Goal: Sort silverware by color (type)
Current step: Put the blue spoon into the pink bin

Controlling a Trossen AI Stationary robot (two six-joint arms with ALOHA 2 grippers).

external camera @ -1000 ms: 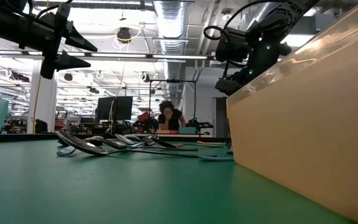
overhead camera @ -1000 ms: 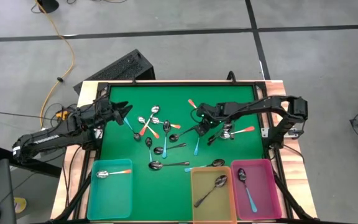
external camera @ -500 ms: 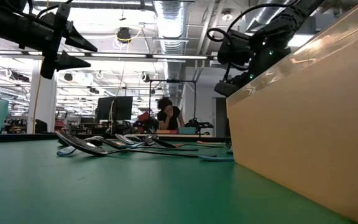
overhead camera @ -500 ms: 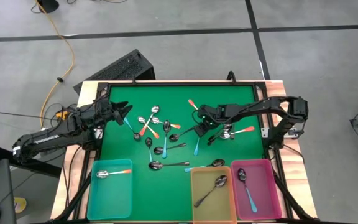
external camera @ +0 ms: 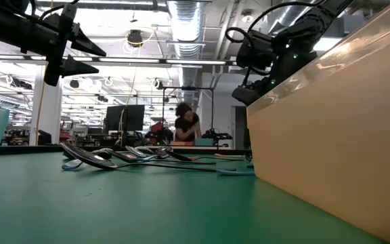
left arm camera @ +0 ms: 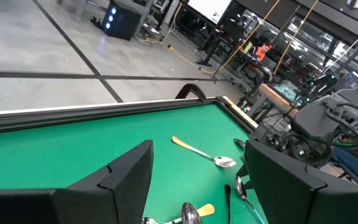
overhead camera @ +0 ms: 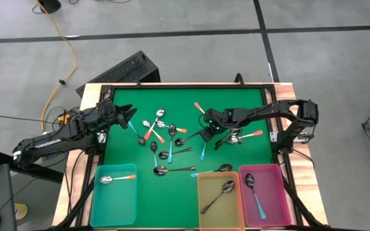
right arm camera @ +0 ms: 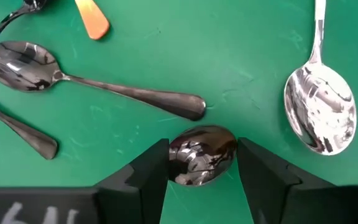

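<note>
Several small spoons with orange, light blue or dark handles lie scattered on the green table (overhead camera: 236, 102), most of them around (overhead camera: 161, 131). My right gripper (overhead camera: 206, 133) points down among them, with its fingers on either side of one shiny spoon bowl (right arm camera: 201, 152). That spoon's light blue handle sticks out from under the gripper. My left gripper (overhead camera: 131, 115) hovers open above the table's left part, beside the spoon cluster, and touches nothing. Its fingers frame a far spoon (left arm camera: 204, 152) in the left wrist view. My right gripper is still half open at the spoon's bowl (right arm camera: 180, 155), not yet pinching it between the two fingers (right arm camera: 148, 171). The fingers come from above, pointing down. The bowl lies on the table.
Along the near edge stand a teal bin (overhead camera: 95, 192) with an orange-handled spoon, a yellow bin (overhead camera: 200, 199) with a dark spoon and a pink bin (overhead camera: 280, 192) with a blue-handled spoon. Two dark spoons (right arm camera: 104, 87) and a shiny spoon (right arm camera: 319, 106) lie close to my right gripper.
My right gripper has shifted only slightly above the spoons. No spoon has visibly moved.
</note>
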